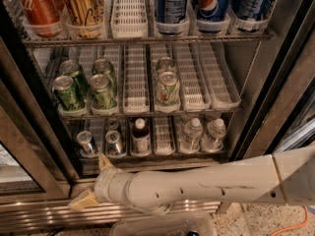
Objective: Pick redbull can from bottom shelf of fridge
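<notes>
Three slim redbull cans with silver tops (86,142) (114,142) stand at the left of the bottom shelf (165,142), in white lane trays inside the open fridge (256,77). My gripper (86,181) is in front of the fridge's ribbed steel base, just below and in front of these cans. Its tan fingers are spread apart: the upper fingertip (102,159) reaches the shelf's front edge between the two front cans, and the lower one (78,201) points down to the left. It holds nothing. My white arm (206,183) comes in from the right.
On the bottom shelf there is also a dark bottle (141,136) and two water bottles (191,134) (214,132). Green cans (102,90) stand at the left of the middle rack. Cola and Pepsi cans (211,6) stand on top. The glass door frame (29,132) is at left.
</notes>
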Controlling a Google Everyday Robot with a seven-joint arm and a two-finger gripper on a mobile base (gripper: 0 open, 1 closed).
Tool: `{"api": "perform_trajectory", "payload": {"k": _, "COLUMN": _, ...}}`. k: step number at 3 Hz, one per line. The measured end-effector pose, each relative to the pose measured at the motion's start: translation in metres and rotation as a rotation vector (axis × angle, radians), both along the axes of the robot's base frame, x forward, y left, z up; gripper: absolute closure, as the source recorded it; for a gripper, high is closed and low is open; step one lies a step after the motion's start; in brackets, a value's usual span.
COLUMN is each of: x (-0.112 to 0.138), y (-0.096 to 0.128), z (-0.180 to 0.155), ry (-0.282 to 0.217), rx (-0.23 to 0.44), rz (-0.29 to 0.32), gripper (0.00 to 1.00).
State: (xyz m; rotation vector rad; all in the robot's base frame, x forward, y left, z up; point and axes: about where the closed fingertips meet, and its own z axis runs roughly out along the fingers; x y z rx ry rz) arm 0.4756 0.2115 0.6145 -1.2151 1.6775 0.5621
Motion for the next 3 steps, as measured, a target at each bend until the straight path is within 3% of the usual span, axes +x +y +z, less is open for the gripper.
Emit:
{"api": "perform_trajectory", "payload": {"k": 1, "x": 0.017, "y": 0.02, "z": 0.003, "ry": -0.035, "rx": 0.08, "rz": -0.019, "gripper": 0.0}}
{"api": "perform_trajectory", "payload": {"k": 2, "x": 0.033, "y": 0.041, "z": -0.018, "ry": -0.027, "rx": 0.168, "rz": -0.044, "gripper": 0.0}}
{"api": "perform_trajectory", "payload": {"k": 3, "x": 0.042, "y": 0.058, "z": -0.036, "ry": -0.016, "rx": 0.215, "rz": -0.058, "gripper": 0.0}}
